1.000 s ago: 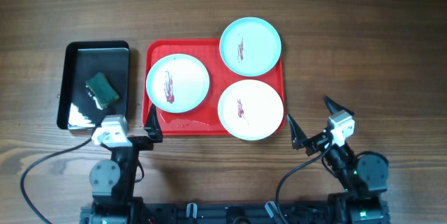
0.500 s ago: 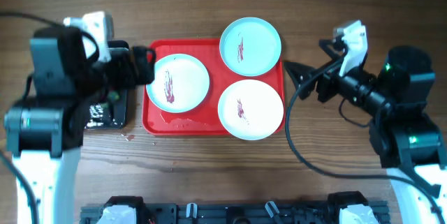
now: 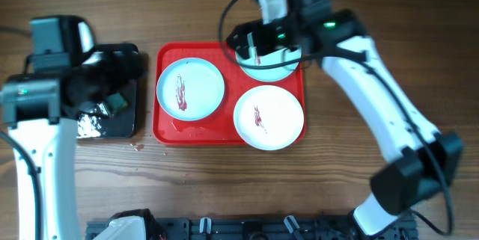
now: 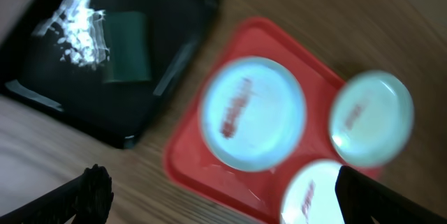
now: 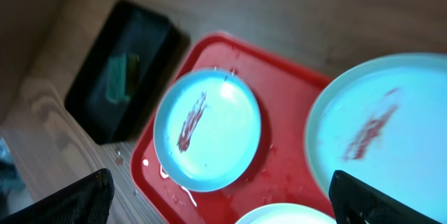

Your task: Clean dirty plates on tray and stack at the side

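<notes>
The red tray (image 3: 228, 126) holds three plates with red smears. One white plate (image 3: 190, 89) lies at its left and another white plate (image 3: 269, 117) at its front right. The pale aqua plate (image 3: 271, 69) at the back right is largely hidden under my right gripper (image 3: 260, 44), which hovers open and empty above it. My left gripper (image 3: 120, 72) is open and empty over the black tray, left of the red tray. The right wrist view shows the left white plate (image 5: 207, 130) and the aqua plate (image 5: 380, 126). The left wrist view, blurred, shows all three plates on the red tray (image 4: 188, 168).
A smaller black glossy tray (image 3: 123, 125) lies left of the red tray, with a green sponge (image 3: 116, 104) and a white patch in it. The sponge also shows in the left wrist view (image 4: 127, 46) and the right wrist view (image 5: 120, 77). Small red spots mark the wood by the tray's front left corner.
Both arms have swung up from the front edge. The left gripper moved over the black tray. The right gripper moved left to hover over the aqua plate. The plates have not moved.
</notes>
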Controlling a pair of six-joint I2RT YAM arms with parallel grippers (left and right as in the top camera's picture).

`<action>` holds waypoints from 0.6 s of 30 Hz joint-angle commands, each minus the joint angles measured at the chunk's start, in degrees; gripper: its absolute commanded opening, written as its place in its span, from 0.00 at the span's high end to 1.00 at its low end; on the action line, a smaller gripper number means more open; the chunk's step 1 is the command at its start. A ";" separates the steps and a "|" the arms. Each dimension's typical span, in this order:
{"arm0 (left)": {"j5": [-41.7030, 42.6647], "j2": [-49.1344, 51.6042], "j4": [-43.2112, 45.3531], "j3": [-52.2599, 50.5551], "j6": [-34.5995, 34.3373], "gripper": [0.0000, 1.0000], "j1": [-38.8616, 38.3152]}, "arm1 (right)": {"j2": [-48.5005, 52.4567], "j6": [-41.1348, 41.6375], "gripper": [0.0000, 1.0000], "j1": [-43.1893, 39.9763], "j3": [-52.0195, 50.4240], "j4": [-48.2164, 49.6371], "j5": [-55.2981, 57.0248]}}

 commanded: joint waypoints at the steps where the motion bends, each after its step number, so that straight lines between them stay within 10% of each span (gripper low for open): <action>1: -5.42 3.45 -1.27 0.70 0.02 0.00 8.92 | 7.08 2.03 0.00 4.42 1.11 1.31 3.41; 3: -5.42 6.97 -1.25 0.70 4.22 0.05 11.61 | 11.37 1.03 0.00 6.93 1.09 1.92 3.34; 8: -5.64 15.39 -1.40 0.68 6.75 0.11 11.65 | 19.56 7.13 0.51 10.38 0.81 3.76 12.85; 18: -5.62 20.83 0.76 0.63 6.54 0.13 11.65 | 24.46 16.20 0.73 10.47 0.07 5.62 19.39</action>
